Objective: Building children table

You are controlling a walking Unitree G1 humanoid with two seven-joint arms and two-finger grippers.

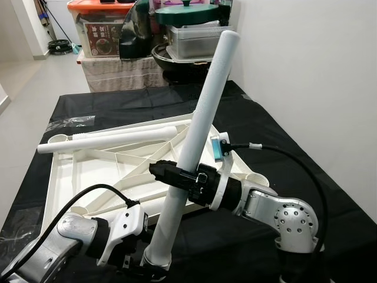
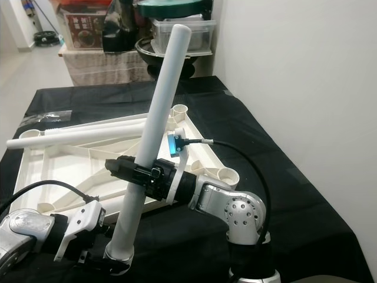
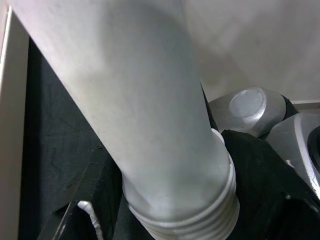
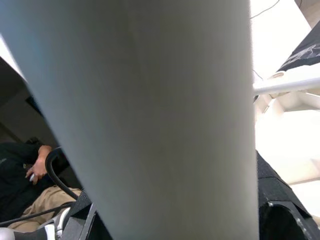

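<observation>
The right end effector [image 1: 177, 174] is pinching the white table leg [image 1: 197, 130] mid-shaft, tilted, while the left end effector [image 1: 150, 268] is gripping its threaded end, probably aiming it at the upturned tabletop [image 1: 62, 177].

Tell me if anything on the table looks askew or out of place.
The table leg held by the right gripper and left gripper leans instead of standing upright. Another leg lies loose across the upturned tabletop.
</observation>
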